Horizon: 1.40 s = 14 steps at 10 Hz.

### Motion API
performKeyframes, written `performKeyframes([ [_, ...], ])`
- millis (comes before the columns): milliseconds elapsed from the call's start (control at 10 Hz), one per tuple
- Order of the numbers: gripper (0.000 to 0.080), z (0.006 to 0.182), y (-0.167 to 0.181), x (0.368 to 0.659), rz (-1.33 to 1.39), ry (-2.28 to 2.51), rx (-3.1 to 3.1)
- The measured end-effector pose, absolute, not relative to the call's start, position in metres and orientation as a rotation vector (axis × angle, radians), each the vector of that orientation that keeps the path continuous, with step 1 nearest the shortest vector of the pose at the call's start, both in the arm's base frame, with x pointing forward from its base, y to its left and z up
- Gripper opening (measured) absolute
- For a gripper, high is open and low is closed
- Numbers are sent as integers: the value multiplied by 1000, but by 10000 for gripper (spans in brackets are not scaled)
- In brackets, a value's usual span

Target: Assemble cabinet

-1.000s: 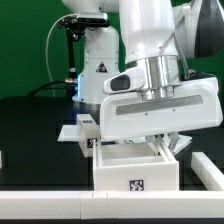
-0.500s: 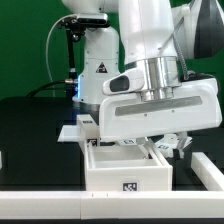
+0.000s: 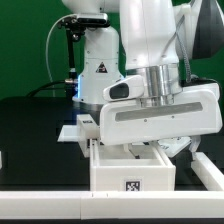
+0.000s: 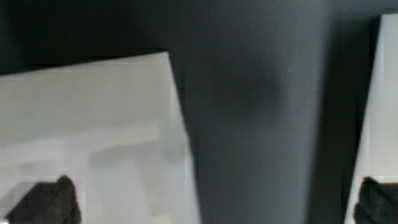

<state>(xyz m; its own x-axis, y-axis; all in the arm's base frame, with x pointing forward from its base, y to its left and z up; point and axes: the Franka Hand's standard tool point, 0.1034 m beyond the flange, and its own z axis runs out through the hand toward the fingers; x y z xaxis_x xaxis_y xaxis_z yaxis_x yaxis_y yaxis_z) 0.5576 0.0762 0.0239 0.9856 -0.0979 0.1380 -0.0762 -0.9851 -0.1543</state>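
Observation:
The cabinet body (image 3: 133, 172), a white open-topped box with a black-and-white tag on its front face, stands near the table's front edge. My gripper (image 3: 152, 148) hangs just above its open top, with the wide white hand covering the box's rear part. One pale finger (image 3: 181, 146) shows at the exterior view's right. In the wrist view the two dark fingertips (image 4: 50, 200) sit far apart at the frame's edges. A flat white cabinet surface (image 4: 89, 140) lies under one of them and dark table between them. The jaws are open and hold nothing. The knob is out of view.
A flat white piece with a tag (image 3: 74, 130) lies behind the box on the exterior view's left. Another white piece (image 3: 207, 168) lies at the right. A white rail (image 3: 40, 203) runs along the front. The robot base (image 3: 92, 60) stands behind.
The hand has sunk slightly toward the box. The box slid to the left and then partly back to the right.

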Motion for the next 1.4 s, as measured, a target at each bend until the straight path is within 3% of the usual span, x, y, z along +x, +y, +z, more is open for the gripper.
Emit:
performKeyframes([
  [500,789,24,74,558,-224,131,-2983],
  [600,674,24,74,558,-224,131,-2983],
  [700,674,24,74,558,-224,131,-2983],
  [900,316,24,74,558,-223,130,-2983],
  [1000,316,24,74,559,-220,103,-2984],
  [1200,63,26,80,560,-224,89,-2979],
  [1400,40,29,95,562,-235,113,-2972],
])
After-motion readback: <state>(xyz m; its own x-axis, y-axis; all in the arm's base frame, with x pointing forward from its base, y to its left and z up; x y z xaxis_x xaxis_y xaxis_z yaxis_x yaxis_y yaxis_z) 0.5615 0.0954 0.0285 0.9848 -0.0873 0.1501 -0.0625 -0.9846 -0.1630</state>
